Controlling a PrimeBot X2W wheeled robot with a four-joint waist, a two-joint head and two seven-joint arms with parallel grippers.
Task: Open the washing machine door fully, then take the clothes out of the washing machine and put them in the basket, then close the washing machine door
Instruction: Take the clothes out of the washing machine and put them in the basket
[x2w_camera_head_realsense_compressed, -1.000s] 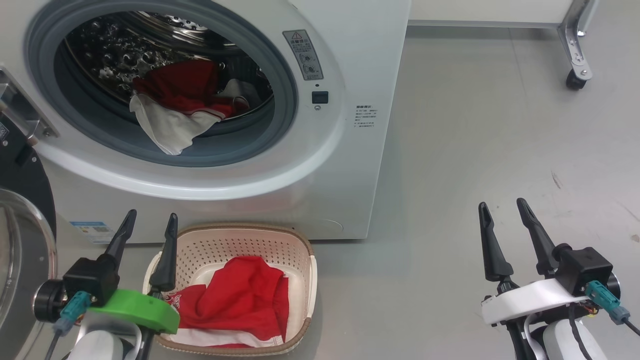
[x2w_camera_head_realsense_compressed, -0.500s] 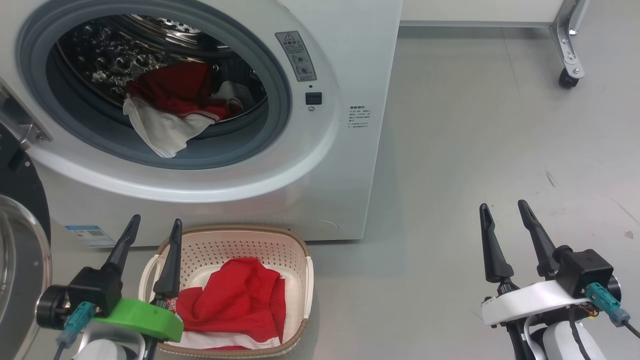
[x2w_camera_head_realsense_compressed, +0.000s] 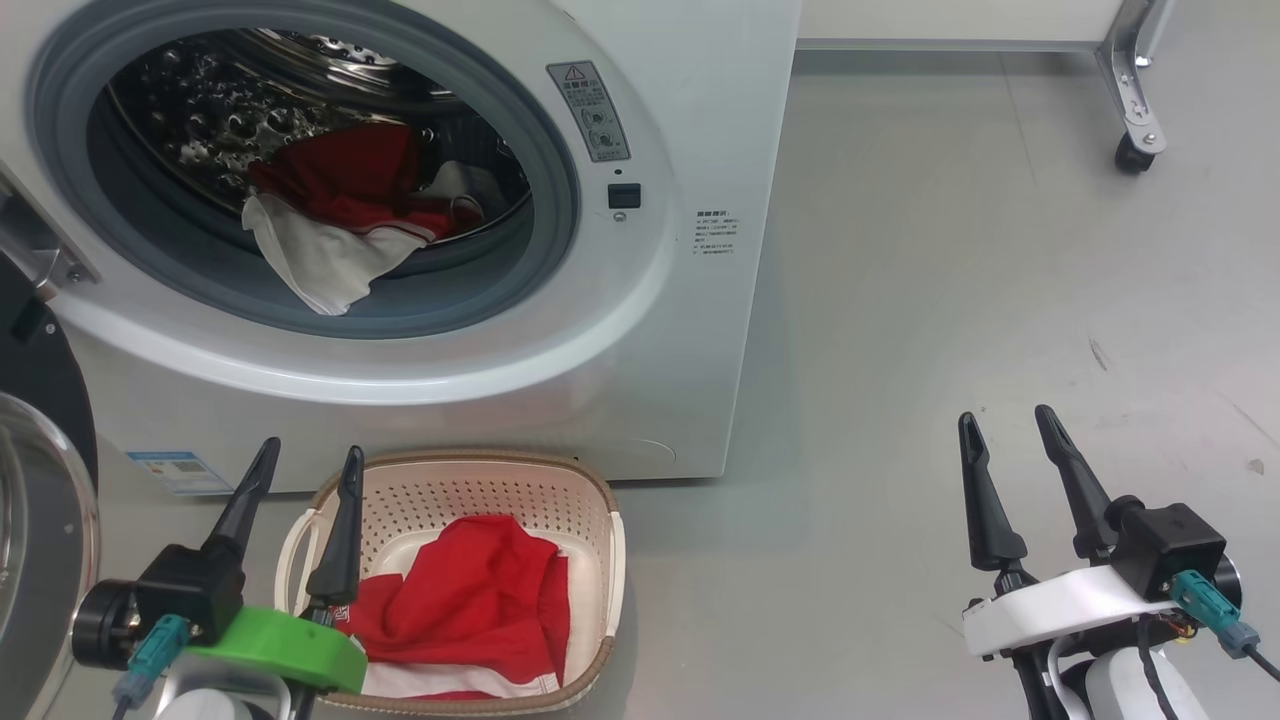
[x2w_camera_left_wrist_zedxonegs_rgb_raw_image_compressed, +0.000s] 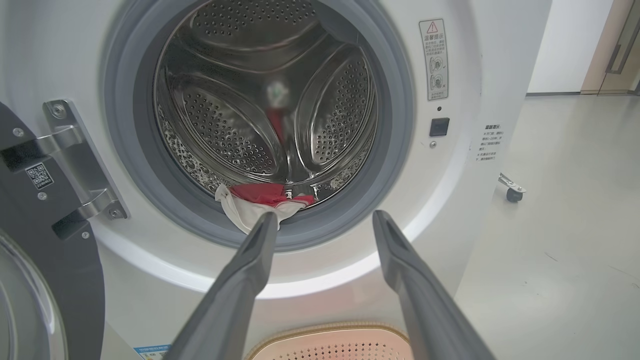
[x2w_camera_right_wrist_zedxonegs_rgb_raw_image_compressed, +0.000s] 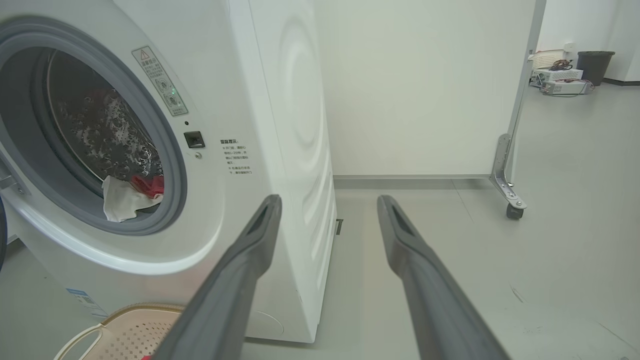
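Camera panned slightly; things stayed put. Left gripper hovered wide and empty by cream perforated plastic basket holding a red garment, likely staged to fetch red-and-white garment draped over white front-loading washing machine drum lip. Right gripper was wide, idle.

Two-arm bot, long dark fingers per hand.
L hand: green wrist collar, black block, teal plug. R hand: white collar, same block & plug, black cable; pale forearms.
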